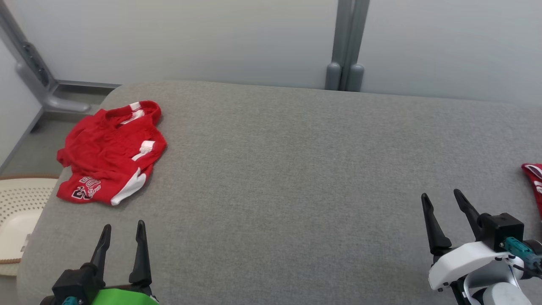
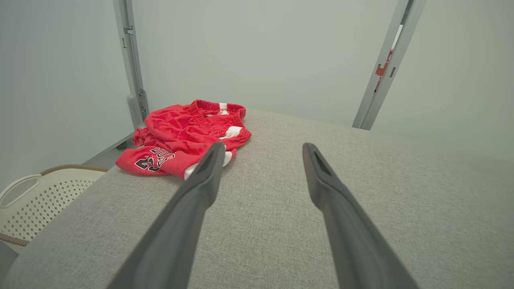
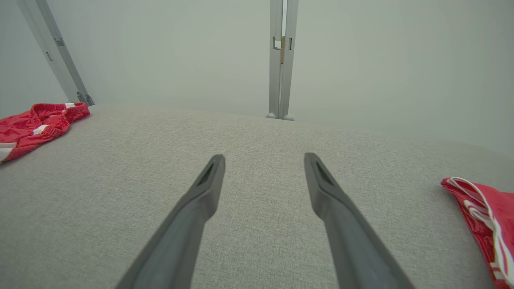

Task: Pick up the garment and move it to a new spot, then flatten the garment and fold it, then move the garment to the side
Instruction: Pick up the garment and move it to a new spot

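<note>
The garment (image 1: 111,151) is a pair of red shorts with white trim and dark lettering, crumpled near the far left corner of the grey table (image 1: 296,169). In the left wrist view the garment (image 2: 180,140) lies just past my left fingertip. My left gripper (image 1: 123,231) hovers open near the table's front left, a little short of the garment. My right gripper (image 1: 442,198) is open at the front right, nothing between its fingers. The right wrist view shows the garment (image 3: 36,124) far off at its left edge.
Another red piece of cloth with white cord (image 1: 534,182) lies at the table's right edge, also in the right wrist view (image 3: 486,216). A cream perforated basket (image 1: 17,212) stands on the floor left of the table. Grey wall panels and posts (image 1: 347,46) stand behind.
</note>
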You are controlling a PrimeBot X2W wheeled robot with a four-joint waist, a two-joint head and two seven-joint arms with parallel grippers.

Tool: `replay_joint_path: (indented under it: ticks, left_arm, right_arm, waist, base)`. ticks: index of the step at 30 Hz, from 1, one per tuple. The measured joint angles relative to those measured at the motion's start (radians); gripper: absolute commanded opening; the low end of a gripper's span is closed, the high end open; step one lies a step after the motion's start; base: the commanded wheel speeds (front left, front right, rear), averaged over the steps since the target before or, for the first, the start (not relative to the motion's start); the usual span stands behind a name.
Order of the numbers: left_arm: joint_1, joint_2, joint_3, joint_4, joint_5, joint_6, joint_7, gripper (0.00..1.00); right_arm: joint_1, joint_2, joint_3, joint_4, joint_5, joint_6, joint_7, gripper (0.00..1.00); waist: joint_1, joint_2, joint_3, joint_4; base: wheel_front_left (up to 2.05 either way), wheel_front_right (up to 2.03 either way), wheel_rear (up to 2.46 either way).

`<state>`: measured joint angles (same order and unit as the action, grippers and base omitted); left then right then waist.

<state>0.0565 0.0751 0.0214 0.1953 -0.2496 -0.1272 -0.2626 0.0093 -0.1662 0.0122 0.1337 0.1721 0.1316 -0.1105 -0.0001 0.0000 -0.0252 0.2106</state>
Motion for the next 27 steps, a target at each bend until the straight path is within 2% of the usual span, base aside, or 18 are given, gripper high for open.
replay_joint_path:
  ticks: [10,16,21,27]
  left_arm:
    - [0.019,0.008,0.012,-0.012,-0.001,0.001,0.0,1.0]
    - [0.025,0.01,0.018,-0.014,-0.004,0.001,0.0,1.0]
    - [0.032,0.01,0.021,-0.017,-0.004,0.001,0.0,1.0]
    - [0.033,0.007,0.027,-0.022,-0.007,0.001,0.0,1.0]
  right_arm:
    - [-0.002,0.016,0.026,0.013,0.002,0.0,-0.005,1.0]
    - [-0.004,0.016,0.03,0.018,0.007,0.0,-0.006,1.0]
    - [-0.004,0.014,0.03,0.016,0.007,0.0,-0.005,1.0]
    - [-0.009,0.009,0.037,0.012,0.008,0.0,-0.004,1.0]
  waist:
    - [0.0,0.0,-0.007,0.141]
    - [0.0,0.0,-0.01,0.201]
    - [0.0001,0.0,-0.008,0.223]
    - [0.0001,0.0,0.005,0.212]
  base:
    - [0.0,0.0,0.0]
    - [0.0,0.0,0.0]
    - [0.0,0.0,0.0]
    - [0.0,0.0,0.0]
